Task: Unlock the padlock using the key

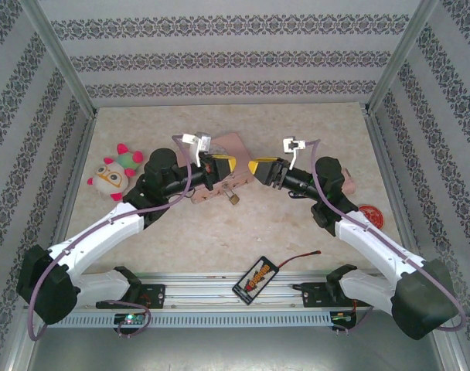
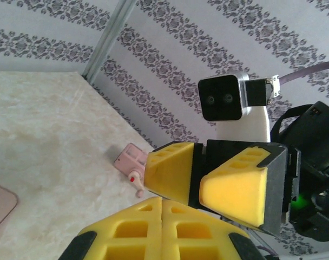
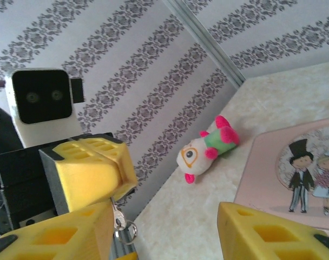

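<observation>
The small brass padlock [image 1: 233,198] lies on the table just below the two gripper tips. My left gripper [image 1: 233,165] is shut, its yellow fingers [image 2: 153,227] pressed together. In the right wrist view a small silver key [image 3: 118,218] with a ring hangs from the left gripper [image 3: 102,179], pinched between its pads. My right gripper [image 1: 252,168] faces it a short way off, tip to tip. Its fingers [image 3: 262,233] stand apart with nothing between them. The left wrist view shows the right gripper [image 2: 199,181] open too.
The pink tin [image 1: 236,144] lies behind the grippers, with its picture lid [image 3: 294,173] below the left one. A plush toy [image 1: 115,171] sits at the left. A small pink toy [image 1: 347,184] and a red disc [image 1: 370,215] lie on the right. A black device [image 1: 254,278] lies near the front rail.
</observation>
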Tool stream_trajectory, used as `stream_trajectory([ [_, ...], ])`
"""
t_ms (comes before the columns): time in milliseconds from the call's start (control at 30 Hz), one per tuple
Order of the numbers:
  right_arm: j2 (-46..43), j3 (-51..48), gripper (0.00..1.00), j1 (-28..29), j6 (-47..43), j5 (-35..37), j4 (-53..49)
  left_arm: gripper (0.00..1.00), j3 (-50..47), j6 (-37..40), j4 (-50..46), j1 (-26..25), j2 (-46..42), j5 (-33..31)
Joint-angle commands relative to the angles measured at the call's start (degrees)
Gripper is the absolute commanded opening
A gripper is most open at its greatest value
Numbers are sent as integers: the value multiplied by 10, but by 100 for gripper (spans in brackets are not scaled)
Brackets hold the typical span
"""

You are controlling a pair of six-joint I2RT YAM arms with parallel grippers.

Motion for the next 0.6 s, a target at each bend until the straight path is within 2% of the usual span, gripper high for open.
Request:
stream_trajectory([
  [0, 9, 6, 52, 5, 24, -38, 71, 0, 20, -25, 64, 7, 5, 27],
  [300, 39, 10, 45, 52, 40, -69, 132, 0, 8, -63, 124, 8, 25, 17],
  [567, 44, 7, 41, 58, 32, -45, 134, 0, 8, -98, 171, 8, 43, 28],
])
